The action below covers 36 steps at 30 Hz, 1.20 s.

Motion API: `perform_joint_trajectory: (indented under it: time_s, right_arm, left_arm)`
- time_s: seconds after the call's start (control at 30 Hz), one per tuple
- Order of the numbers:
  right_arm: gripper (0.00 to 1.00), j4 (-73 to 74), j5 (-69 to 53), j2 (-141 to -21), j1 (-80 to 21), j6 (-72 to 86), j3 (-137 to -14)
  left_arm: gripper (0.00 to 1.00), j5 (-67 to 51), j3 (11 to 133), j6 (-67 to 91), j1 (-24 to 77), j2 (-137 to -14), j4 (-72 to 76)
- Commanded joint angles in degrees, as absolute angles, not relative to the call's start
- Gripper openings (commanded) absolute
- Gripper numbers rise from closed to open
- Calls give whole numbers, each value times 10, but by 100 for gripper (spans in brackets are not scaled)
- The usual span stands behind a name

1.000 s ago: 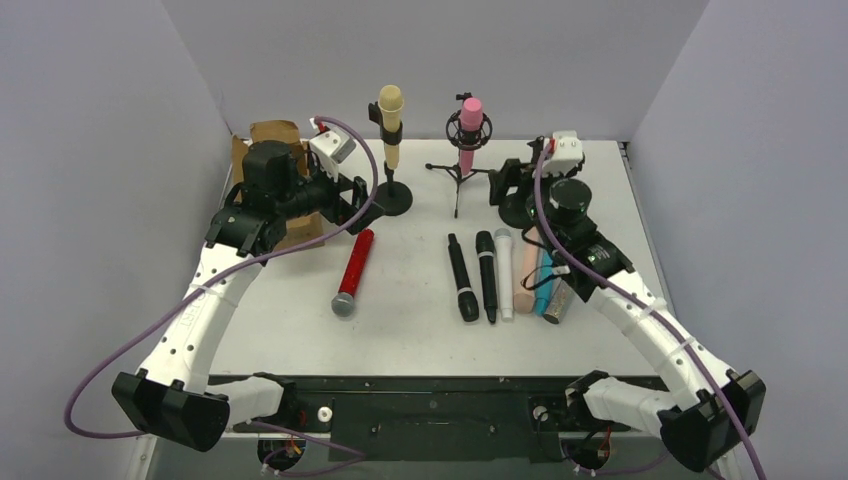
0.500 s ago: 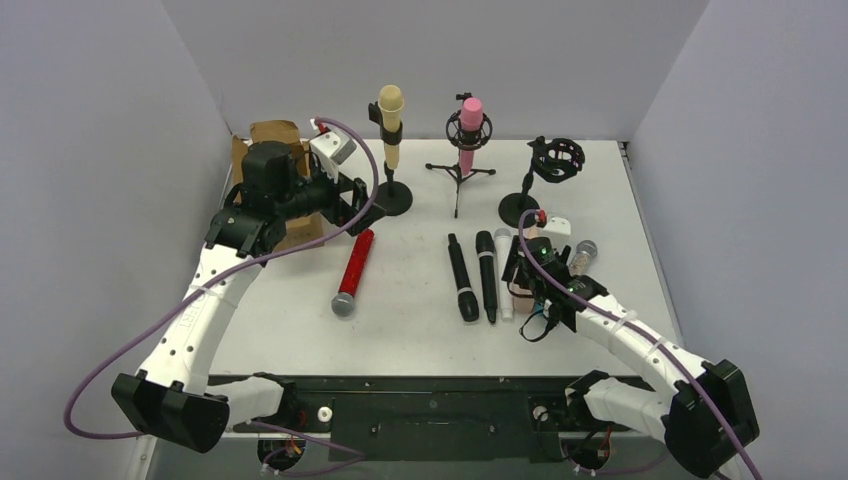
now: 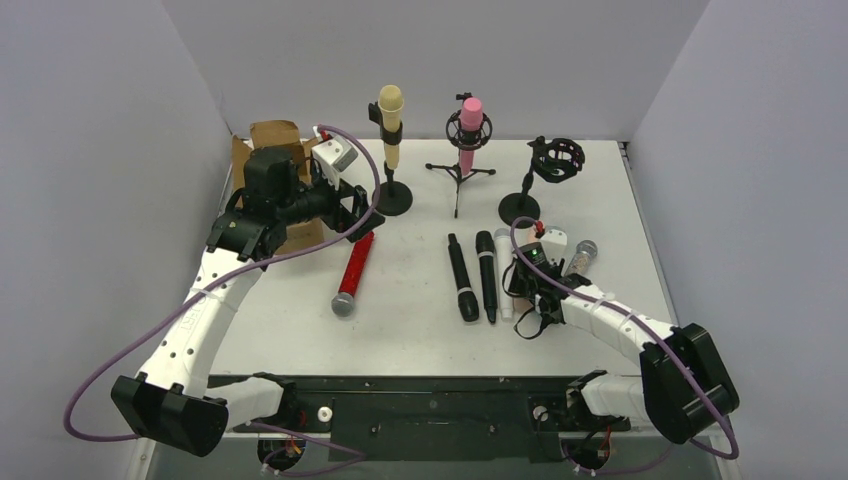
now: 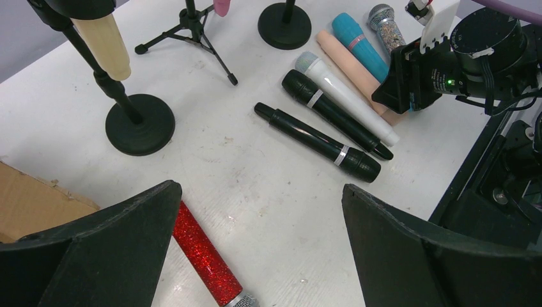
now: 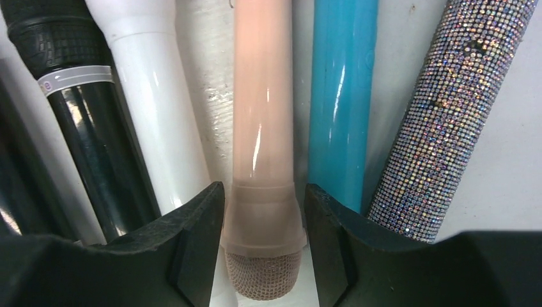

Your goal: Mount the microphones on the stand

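Note:
My right gripper (image 5: 264, 192) is low over the row of microphones lying on the table. Its open fingers straddle the head end of the peach microphone (image 5: 263, 115), close on both sides, and that microphone still rests on the table. White (image 5: 150, 102), teal (image 5: 342, 96) and glittery (image 5: 447, 109) microphones lie beside it. Two black microphones (image 3: 462, 277) lie left of them. My left gripper (image 4: 260, 188) hangs wide open above the red glitter microphone (image 4: 201, 252), holding nothing. A cream-yellow microphone (image 3: 390, 125) and a pink one (image 3: 470, 125) sit in stands. A third stand (image 3: 555, 160) holds none.
A brown cardboard box (image 3: 275, 135) stands at the back left, behind my left arm. The stands' round bases (image 3: 392, 198) and tripod legs (image 3: 458, 172) line the back of the table. Grey walls close in both sides.
My right arm has come forward from the empty stand and dropped onto the microphone row, its jaws narrowing around the peach one. The left arm has shifted only slightly.

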<state>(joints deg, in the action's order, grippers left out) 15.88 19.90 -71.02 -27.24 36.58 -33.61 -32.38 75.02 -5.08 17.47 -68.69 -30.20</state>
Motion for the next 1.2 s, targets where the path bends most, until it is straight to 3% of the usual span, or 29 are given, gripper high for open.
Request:
perform_joint_trajectory:
  time_s: [0.0,0.43,0.7,0.9,1.17]
  right_arm:
    - [45,129,198,-717,-266,372,-337]
    - [45,146,170,-779,-266,411,-352]
    - [4,185,169,-703,-279,408,-386]
    - [0,266,151,-590,-305,391,-451]
    - [0,308,-136,-519,-321,326,-513]
  left_arm:
    - [96,-337,754,-59,172,-674,-283]
    - [96,-349,755,-81,180,-660,-283]
    - [96,-369,756,-117,197,-657,-288]
    - [96,-375,755,-236,257,-645,-299]
    - [96,-270,631,-582,418,-564,-210]
